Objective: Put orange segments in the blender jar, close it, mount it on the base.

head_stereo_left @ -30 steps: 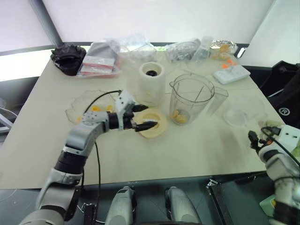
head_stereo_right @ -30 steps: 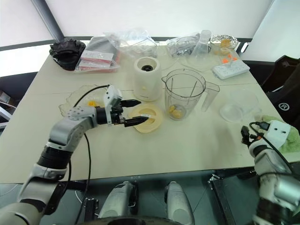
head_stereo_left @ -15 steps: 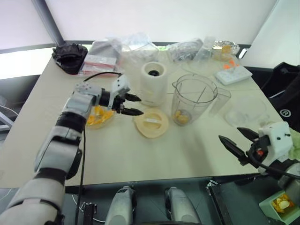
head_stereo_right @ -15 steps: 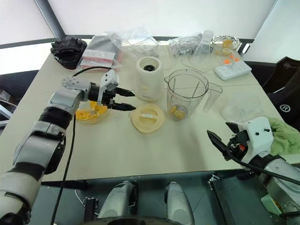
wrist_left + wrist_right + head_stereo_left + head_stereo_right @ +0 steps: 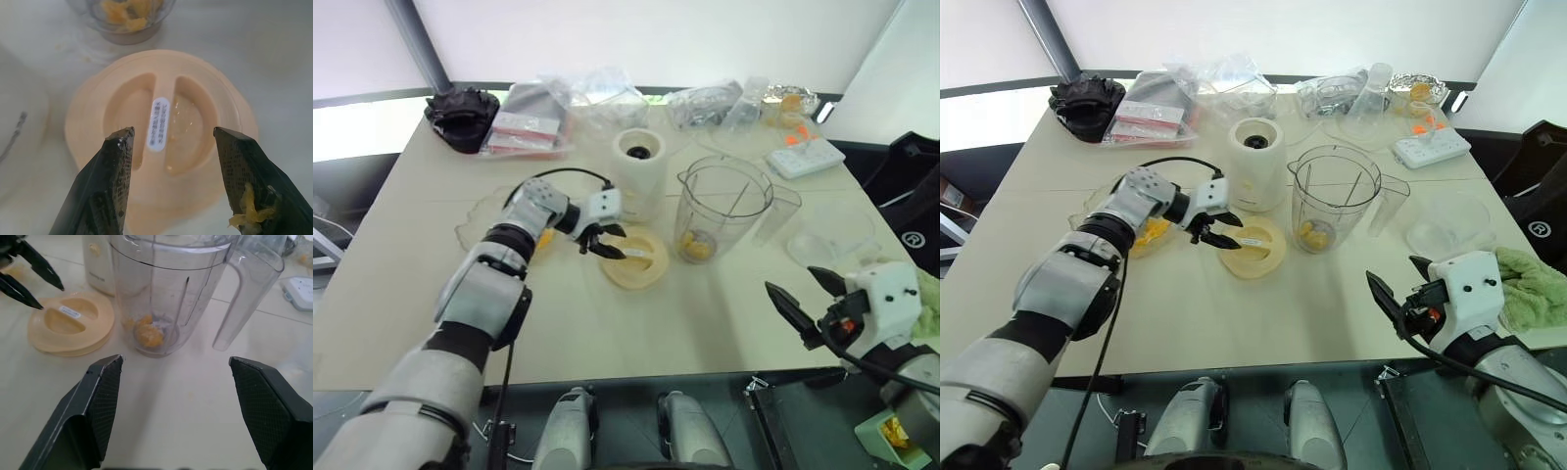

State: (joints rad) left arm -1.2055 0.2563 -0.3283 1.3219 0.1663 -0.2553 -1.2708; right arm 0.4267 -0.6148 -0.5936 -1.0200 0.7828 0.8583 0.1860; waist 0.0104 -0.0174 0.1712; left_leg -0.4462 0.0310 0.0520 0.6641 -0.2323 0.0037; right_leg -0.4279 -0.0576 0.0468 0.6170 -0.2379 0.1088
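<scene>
Since half a second ago the left hand (image 5: 604,241) has swung from beside the dish over to the lid, and the right hand has barely shifted. Left eye view: left hand hovers open, empty, right over the left edge of the cream lid (image 5: 633,257); the base (image 5: 640,171) stands just beyond it, and the blender jar (image 5: 722,211) sits off to its right, upright on the counter (image 5: 607,333), with orange segments (image 5: 698,249) at its bottom. More segments lie in the ruffled glass dish (image 5: 481,227) behind the left hand. Right hand (image 5: 803,300) waits open near the counter's front edge, well apart from the jar. Left wrist view: fingers (image 5: 105,191) straddle the lid's centre bar without touching; a scrap of pulp clings to one fingertip. Small white sticker (image 5: 157,123) on the bar, print too small to read. Right wrist view: jar dead ahead between the open fingers, handle on the side away from the lid, segments by the blade. Status, my read: loading looks done or nearly so; lid not yet on, jar not yet mounted on the base.
</scene>
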